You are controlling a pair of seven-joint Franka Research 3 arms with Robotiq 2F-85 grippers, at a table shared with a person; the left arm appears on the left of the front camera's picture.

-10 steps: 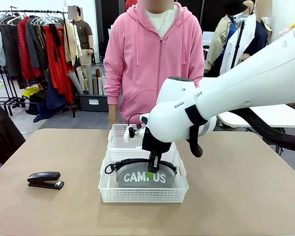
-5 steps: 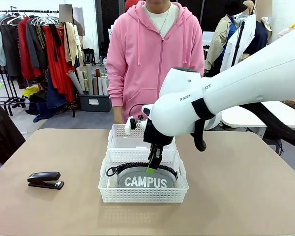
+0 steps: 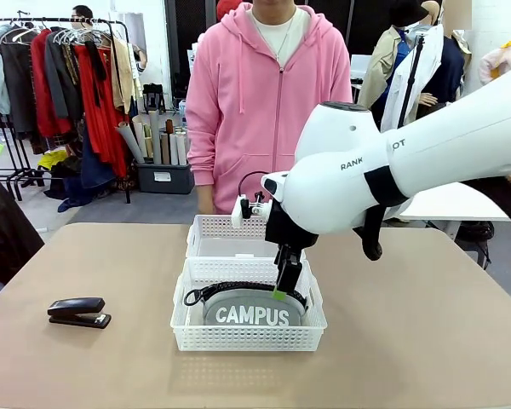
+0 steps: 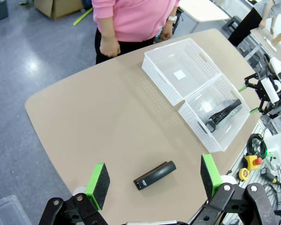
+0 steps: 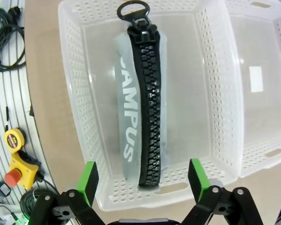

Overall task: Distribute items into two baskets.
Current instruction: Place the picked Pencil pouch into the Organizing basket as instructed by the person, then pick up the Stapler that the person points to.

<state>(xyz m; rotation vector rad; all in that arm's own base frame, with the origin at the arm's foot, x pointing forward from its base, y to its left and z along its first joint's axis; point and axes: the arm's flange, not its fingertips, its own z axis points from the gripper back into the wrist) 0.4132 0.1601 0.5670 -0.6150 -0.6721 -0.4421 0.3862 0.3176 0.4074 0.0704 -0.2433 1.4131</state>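
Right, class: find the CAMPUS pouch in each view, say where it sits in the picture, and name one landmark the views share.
Front view: pouch low centre, lettering towards the camera, in the near basket.
Left wrist view: pouch right of centre, in the basket nearer the right edge.
Right wrist view: pouch in the middle, zipper up.
Shared landmark: the empty basket right beside the pouch's basket.

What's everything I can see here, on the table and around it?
table: one, tan, before the robot
nearer basket: one, white, mid-table
farther basket: one, white, just behind it
pouch: one, grey with white CAMPUS lettering, in the nearer basket
stapler: one, black, on the table, robot's left side
clothes rack: one, mixed colours, background left
person: one, pink hoodie, far side
right claw: one, black with green pads, open above the pouch
left claw: one, same colours, open high off to the side
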